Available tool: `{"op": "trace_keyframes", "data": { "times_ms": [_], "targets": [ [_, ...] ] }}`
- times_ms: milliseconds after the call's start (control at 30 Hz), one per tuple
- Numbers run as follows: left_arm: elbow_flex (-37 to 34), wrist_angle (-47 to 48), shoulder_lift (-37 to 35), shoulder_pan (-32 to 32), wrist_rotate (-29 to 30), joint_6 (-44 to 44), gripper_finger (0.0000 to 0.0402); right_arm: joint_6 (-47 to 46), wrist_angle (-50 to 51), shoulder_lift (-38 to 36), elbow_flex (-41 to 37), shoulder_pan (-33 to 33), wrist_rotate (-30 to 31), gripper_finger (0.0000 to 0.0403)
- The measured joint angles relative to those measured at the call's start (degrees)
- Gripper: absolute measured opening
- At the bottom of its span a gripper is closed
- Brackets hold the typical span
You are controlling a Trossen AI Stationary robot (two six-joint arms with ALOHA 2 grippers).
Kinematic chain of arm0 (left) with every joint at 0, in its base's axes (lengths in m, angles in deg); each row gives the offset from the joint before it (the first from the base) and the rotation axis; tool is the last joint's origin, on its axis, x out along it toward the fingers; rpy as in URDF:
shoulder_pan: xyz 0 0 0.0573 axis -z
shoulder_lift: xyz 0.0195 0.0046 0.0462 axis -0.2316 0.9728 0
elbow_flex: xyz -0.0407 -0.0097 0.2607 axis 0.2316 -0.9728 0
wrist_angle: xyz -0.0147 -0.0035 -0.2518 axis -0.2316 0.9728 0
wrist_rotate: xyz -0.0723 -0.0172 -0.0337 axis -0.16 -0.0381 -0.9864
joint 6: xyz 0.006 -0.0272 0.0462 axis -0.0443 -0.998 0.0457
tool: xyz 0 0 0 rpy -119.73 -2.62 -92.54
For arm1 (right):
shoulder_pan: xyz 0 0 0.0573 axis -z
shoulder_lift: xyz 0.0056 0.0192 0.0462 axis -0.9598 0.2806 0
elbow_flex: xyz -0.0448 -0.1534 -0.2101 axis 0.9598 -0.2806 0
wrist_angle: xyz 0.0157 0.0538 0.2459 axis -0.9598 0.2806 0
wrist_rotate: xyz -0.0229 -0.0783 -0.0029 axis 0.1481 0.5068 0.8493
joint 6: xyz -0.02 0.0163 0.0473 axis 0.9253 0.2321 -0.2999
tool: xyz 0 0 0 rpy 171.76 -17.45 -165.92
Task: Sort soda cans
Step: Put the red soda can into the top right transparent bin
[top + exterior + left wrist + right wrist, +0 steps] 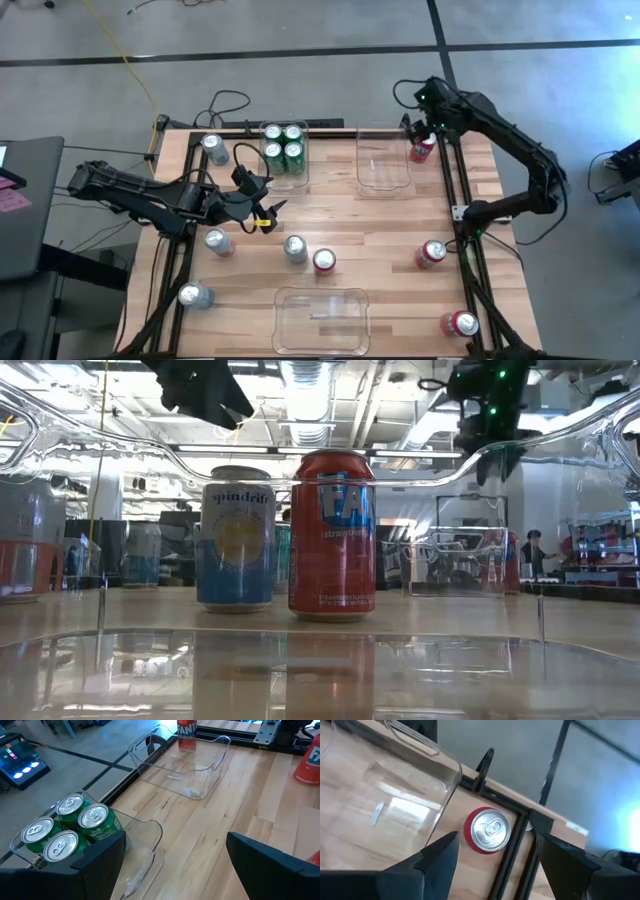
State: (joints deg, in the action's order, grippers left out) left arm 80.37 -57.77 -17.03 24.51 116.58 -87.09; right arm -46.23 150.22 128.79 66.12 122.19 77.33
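Table (380,220): light wood top with black rails along both sides.

3 clear plastic bins sat on it. The far-left bin (300,180) held 4 green cans (283,143), upright and packed in a square at its far end. The far-right bin (385,165) and the near bin (322,318) held no cans.

Left arm reached in from the table's left edge. The left gripper (268,205) hovered over bare wood just in front of the far-left bin, fingers spread, nothing between them. The left wrist view showed the 4 green cans (67,822) close beside one finger.

Right arm arched over the far-right corner. The right gripper (420,135) hung above a red can (422,150) standing just outside the far-right bin; jaws were apart to either side of it in the right wrist view (487,831), not clamped.

Loose cans: 4 silver cans, at the far-left corner (215,148), left of centre (218,241), centre (295,248) and near-left (194,295). 3 more red cans: centre (324,261), right (431,253) and near-right corner (461,324).
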Motion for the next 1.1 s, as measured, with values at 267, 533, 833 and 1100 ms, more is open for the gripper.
{"op": "trace_keyframes", "data": {
  "times_ms": [267, 533, 833, 1100],
  "targets": [
    [0.0, 0.0, 0.0, 0.0, 0.0, -0.2, 0.0338, -1.6, -0.4, 7.2, 0.0, 8.7, -4.0, 0.0286],
    [0.0, 0.6, 0.0, 0.0, 0.0, 0.0, 0.0338, -4.1, -2.7, 13.5, 0.2, 11.8, -13.4, 0.0286],
    [0.0, 1.9, 0.0, 0.0, 0.0, 0.0, 0.0338, -4.4, -2.4, 15.5, 0.3, 13.3, -13.3, 0.0286],
    [0.0, 1.9, 0.0, 0.0, 0.0, 0.0, 0.0338, -4.3, 0.6, 17.4, 0.3, 12.1, -11.4, 0.0286]
  ]
}}
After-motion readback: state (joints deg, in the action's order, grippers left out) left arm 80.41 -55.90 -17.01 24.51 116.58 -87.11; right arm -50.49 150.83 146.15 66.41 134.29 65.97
